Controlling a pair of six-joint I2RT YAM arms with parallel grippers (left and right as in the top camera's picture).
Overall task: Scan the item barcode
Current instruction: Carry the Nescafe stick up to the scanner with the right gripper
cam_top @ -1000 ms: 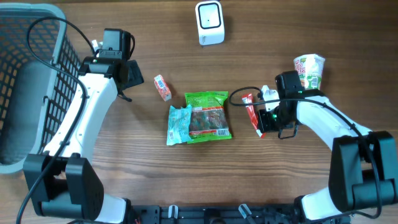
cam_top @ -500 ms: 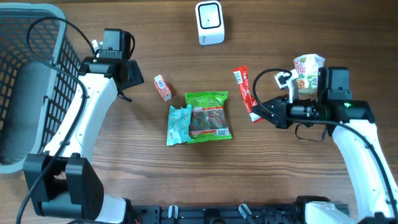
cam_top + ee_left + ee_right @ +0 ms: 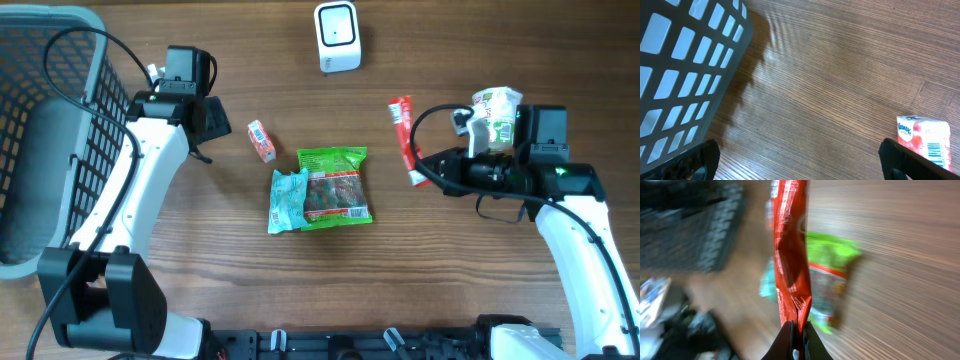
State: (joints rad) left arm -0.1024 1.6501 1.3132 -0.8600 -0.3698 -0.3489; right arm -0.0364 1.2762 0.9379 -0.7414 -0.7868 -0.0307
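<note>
A long red snack packet [image 3: 404, 135] hangs above the table right of centre, pinched at its lower end by my right gripper [image 3: 426, 174], which is shut on it. In the right wrist view the packet [image 3: 790, 255] stands up from the closed fingers [image 3: 797, 332], and the background is blurred. The white scanner [image 3: 337, 36] stands at the back centre, some way from the packet. My left gripper [image 3: 205, 122] hovers open beside the basket, its fingertips [image 3: 702, 160] wide apart over bare wood.
A grey mesh basket [image 3: 85, 150] fills the far left. A small pink box [image 3: 261, 141] lies near the left gripper. A green bag [image 3: 334, 186] and a blue packet [image 3: 286, 199] lie mid-table. A cup of noodles [image 3: 497, 110] stands behind the right arm.
My right arm has lifted the red packet off the table and swung it up and slightly right. The left arm has not moved.
</note>
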